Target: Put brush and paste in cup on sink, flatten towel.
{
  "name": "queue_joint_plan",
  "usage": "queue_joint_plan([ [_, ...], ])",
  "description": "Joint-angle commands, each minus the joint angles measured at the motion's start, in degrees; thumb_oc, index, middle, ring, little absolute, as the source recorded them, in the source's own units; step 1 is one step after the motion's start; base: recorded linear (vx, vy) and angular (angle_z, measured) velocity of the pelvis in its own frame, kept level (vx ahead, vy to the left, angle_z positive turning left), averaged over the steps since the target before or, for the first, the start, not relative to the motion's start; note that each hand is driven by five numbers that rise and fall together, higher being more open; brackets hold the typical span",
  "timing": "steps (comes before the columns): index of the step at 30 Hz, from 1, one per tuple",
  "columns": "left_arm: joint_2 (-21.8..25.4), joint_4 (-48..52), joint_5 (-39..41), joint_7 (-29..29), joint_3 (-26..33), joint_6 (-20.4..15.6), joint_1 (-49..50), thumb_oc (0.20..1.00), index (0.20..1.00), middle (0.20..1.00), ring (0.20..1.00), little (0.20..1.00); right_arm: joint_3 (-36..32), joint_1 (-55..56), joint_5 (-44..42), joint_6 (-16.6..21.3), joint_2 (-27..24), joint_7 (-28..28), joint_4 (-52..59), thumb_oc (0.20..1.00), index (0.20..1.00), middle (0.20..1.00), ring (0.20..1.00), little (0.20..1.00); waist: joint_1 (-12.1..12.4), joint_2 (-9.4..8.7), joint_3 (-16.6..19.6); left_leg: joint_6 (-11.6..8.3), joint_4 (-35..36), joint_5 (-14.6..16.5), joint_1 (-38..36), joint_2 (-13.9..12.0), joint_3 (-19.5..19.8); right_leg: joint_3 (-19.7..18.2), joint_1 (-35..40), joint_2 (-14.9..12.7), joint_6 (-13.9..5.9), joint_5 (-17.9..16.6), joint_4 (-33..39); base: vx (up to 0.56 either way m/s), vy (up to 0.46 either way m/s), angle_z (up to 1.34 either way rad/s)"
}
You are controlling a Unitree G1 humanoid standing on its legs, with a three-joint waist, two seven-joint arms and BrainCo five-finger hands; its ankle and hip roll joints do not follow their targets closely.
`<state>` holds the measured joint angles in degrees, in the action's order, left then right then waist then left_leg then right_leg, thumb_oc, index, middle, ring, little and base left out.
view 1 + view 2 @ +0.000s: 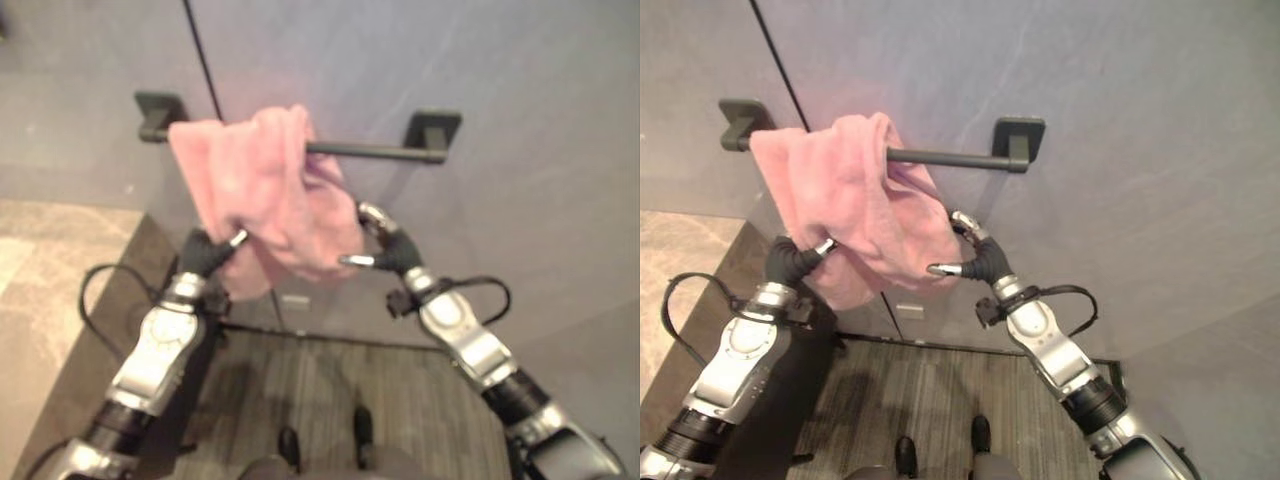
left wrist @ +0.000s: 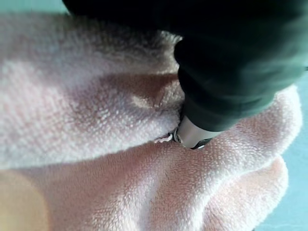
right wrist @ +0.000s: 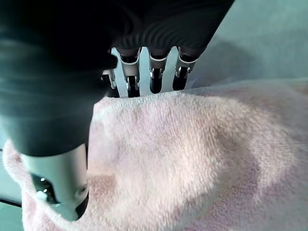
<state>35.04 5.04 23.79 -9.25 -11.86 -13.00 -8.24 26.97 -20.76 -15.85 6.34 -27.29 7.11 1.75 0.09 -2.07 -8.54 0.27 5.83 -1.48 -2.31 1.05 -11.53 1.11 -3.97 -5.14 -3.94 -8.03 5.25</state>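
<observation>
A pink towel (image 1: 260, 190) hangs bunched over the left part of a black towel bar (image 1: 375, 151) on the grey wall. My left hand (image 1: 205, 252) is at the towel's lower left edge. In the left wrist view its thumb (image 2: 192, 134) digs into a fold of the towel (image 2: 96, 96), and the fingers are buried in the cloth. My right hand (image 1: 395, 250) is open at the lower right edge. Its fingers (image 3: 156, 77) reach behind the towel (image 3: 192, 159) and its thumb (image 3: 57, 178) lies on the front.
The bar's right half is bare, ending at a square bracket (image 1: 435, 128). A beige stone counter (image 1: 50, 260) with a dark side panel stands at the left. Grey plank floor (image 1: 330, 390) lies below the wall.
</observation>
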Motion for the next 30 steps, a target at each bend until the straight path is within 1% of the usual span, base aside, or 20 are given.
queue_joint_plan([
  [1, 1.4, -1.0, 0.7, 1.2, 0.6, -2.3, -2.0, 0.200, 0.200, 0.200, 0.200, 0.200, -1.9, -1.8, -4.4, 4.1, 1.1, -0.9, 4.8, 1.000, 1.000, 1.000, 1.000, 1.000, 0.5, -0.03, 1.9, 3.95, -0.8, 6.2, 0.7, 1.7, -0.3, 2.4, 4.9, -3.2, -2.73, 6.3, -0.2, -0.02, 0.031, 0.00],
  [5, 2.2, -1.7, 0.9, 2.0, 0.1, -2.1, -2.8, 0.200, 0.200, 0.200, 0.200, 0.200, -0.7, -4.2, -7.4, 3.4, 0.2, -2.5, 4.1, 1.000, 1.000, 1.000, 1.000, 1.000, 0.8, -0.14, 2.1, 3.93, -0.8, 6.2, 0.7, 1.8, -0.1, 2.5, 4.9, -3.3, -2.78, 6.2, -0.2, 0.00, 0.000, 0.00],
  [6, 2.9, -2.0, 0.4, 2.1, 0.5, -2.1, -2.8, 0.200, 0.200, 0.200, 0.200, 0.200, -0.8, -4.5, -7.5, 3.0, -0.9, -3.1, 3.7, 1.000, 1.000, 1.000, 1.000, 1.000, 0.9, -0.23, 2.1, 3.91, -0.8, 6.2, 0.8, 1.9, 0.0, 2.5, 4.9, -3.4, -2.80, 6.2, -0.2, -0.02, 0.033, 0.01],
  [7, 3.6, -2.4, 0.4, 1.7, 2.0, -2.0, -2.1, 0.200, 0.200, 0.200, 0.200, 0.200, -3.2, -3.6, -1.9, 1.6, -3.8, -1.3, 3.5, 1.000, 1.000, 1.000, 1.000, 1.000, 0.8, -0.38, 2.2, 3.92, -0.8, 6.2, 0.9, 2.0, 0.0, 2.5, 4.8, -3.5, -2.93, 6.0, -0.2, -0.02, 0.037, 0.01],
  [8, 3.8, -2.4, 0.6, 1.6, 2.9, -1.9, -1.4, 0.200, 0.200, 0.200, 0.200, 0.200, -4.8, -3.0, 2.1, 0.8, -5.4, -0.4, 2.7, 1.000, 1.000, 1.000, 1.000, 1.000, 0.7, -0.42, 2.2, 3.92, -0.8, 6.3, 1.0, 2.0, -0.1, 2.5, 4.7, -3.5, -3.00, 5.8, -0.2, -0.01, 0.038, 0.01],
  [9, 4.4, -1.6, 1.4, 2.4, 3.7, -1.6, -0.8, 0.200, 0.200, 0.200, 0.200, 0.200, -5.1, -2.9, 5.3, -0.3, -7.9, -1.6, 3.2, 1.000, 1.000, 1.000, 1.000, 1.000, 0.6, -0.41, 2.3, 3.91, -0.8, 6.3, 1.1, 2.0, -0.2, 2.3, 4.5, -3.4, -3.02, 5.7, -0.2, 0.00, 0.000, 0.00],
  [10, 4.4, -1.6, 1.4, 2.4, 3.7, -1.6, -0.8, 0.200, 0.200, 0.200, 0.200, 0.200, -5.1, -2.9, 5.3, -0.3, -7.9, -1.6, 3.2, 1.000, 1.000, 1.000, 1.000, 1.000, 0.6, -0.41, 2.3, 3.91, -0.8, 6.3, 1.1, 2.0, -0.2, 2.3, 4.5, -3.4, -3.02, 5.7, -0.2, 0.00, 0.000, 0.00],
  [11, 5.1, -1.1, 1.5, 4.7, 3.9, -1.6, 0.2, 0.200, 0.200, 0.200, 0.200, 0.200, -4.5, -2.7, 0.0, 0.3, -7.8, -2.7, 3.8, 1.000, 1.000, 1.000, 1.000, 1.000, 0.5, -0.53, 2.3, 3.91, -0.8, 6.3, 1.1, 2.0, -0.2, 2.4, 4.6, -3.4, -3.01, 5.8, -0.2, 0.00, 0.000, 0.00],
  [12, 5.1, -1.0, 1.6, 4.8, 3.4, -1.7, 0.1, 0.200, 0.200, 0.200, 0.200, 0.200, -4.1, -2.3, -5.3, 1.2, -6.1, -3.9, 3.1, 1.000, 1.000, 1.000, 1.000, 1.000, 0.6, -0.57, 2.4, 3.95, -0.8, 6.3, 1.1, 2.0, -0.1, 2.4, 4.6, -3.4, -3.00, 5.9, -0.2, 0.00, 0.000, 0.00],
  [15, 5.2, -2.0, 2.0, 4.3, 3.0, -1.7, -0.7, 0.200, 0.200, 0.200, 0.200, 0.200, -3.6, -2.8, -5.8, 1.6, -5.5, -4.1, 3.4, 1.000, 1.000, 1.000, 1.000, 1.000, 0.6, -0.70, 2.5, 3.95, -0.8, 6.3, 1.0, 2.0, 0.2, 2.5, 4.8, -3.4, -2.96, 6.1, -0.2, 0.00, 0.000, 0.00],
  [16, 5.1, -2.4, 2.2, 4.4, 2.0, -1.8, -1.4, 0.200, 0.200, 0.200, 0.200, 0.200, -2.1, -3.6, -9.9, 2.0, -4.2, -5.5, 3.1, 1.000, 1.000, 1.000, 1.000, 1.000, 1.0, -0.75, 2.6, 3.96, -0.8, 6.3, 0.9, 2.1, 0.2, 2.7, 5.0, -3.4, -2.91, 6.1, -0.2, 0.00, 0.000, 0.00],
  [18, 5.2, -2.7, 3.0, 4.5, 0.7, -1.9, -2.7, 0.200, 0.200, 0.200, 0.200, 0.200, 0.0, -6.5, -10.2, 1.4, -4.5, -5.5, 2.7, 1.000, 1.000, 1.000, 1.000, 1.000, 1.3, -0.75, 2.4, 3.96, -0.8, 6.3, 0.7, 2.0, 0.2, 2.7, 5.1, -3.3, -2.91, 6.1, -0.2, 0.00, 0.000, 0.00],
  [19, 5.2, -2.7, 3.0, 4.5, 0.7, -1.9, -2.7, 0.200, 0.200, 0.200, 0.200, 0.200, 0.0, -6.5, -10.2, 1.4, -4.5, -5.5, 2.7, 1.000, 1.000, 1.000, 1.000, 1.000, 1.3, -0.75, 2.4, 3.96, -0.8, 6.3, 0.7, 2.0, 0.2, 2.7, 5.1, -3.3, -2.91, 6.1, -0.2, 0.00, 0.000, 0.00],
  [21, 5.4, -2.5, 3.7, 5.0, 0.1, -1.9, -2.9, 0.200, 0.200, 0.200, 0.200, 0.200, 2.0, -8.8, -13.9, 1.3, -3.7, -6.5, 1.4, 1.000, 1.000, 1.000, 1.000, 1.000, 1.6, -0.74, 2.6, 3.93, -0.8, 6.4, 0.6, 2.0, 0.1, 2.7, 5.2, -3.3, -2.91, 6.1, -0.2, 0.00, 0.000, 0.00],
  [22, 5.9, -2.5, 4.2, 4.9, -0.2, -1.9, -3.5, 0.200, 0.200, 0.200, 0.200, 0.200, 3.3, -11.8, -13.4, 0.9, -4.2, -5.9, 0.6, 1.000, 1.000, 1.000, 1.000, 1.000, 1.9, -0.76, 2.7, 3.86, -0.8, 6.3, 0.6, 2.0, 0.0, 2.8, 5.2, -3.3, -2.92, 6.1, -0.2, 0.00, 0.000, 0.00],
  [30, 6.3, -2.5, 5.3, 4.8, -0.5, -1.9, -4.1, 0.200, 0.200, 0.200, 0.200, 0.200, 6.0, -17.4, -17.6, 0.7, -2.8, -5.8, -1.1, 1.000, 1.000, 1.000, 1.000, 1.000, 2.7, -1.04, 2.8, 3.85, -0.8, 6.2, 0.9, 2.1, 0.5, 3.3, 5.2, -3.4, -2.84, 6.3, -0.2, 0.00, 0.000, 0.00],
])
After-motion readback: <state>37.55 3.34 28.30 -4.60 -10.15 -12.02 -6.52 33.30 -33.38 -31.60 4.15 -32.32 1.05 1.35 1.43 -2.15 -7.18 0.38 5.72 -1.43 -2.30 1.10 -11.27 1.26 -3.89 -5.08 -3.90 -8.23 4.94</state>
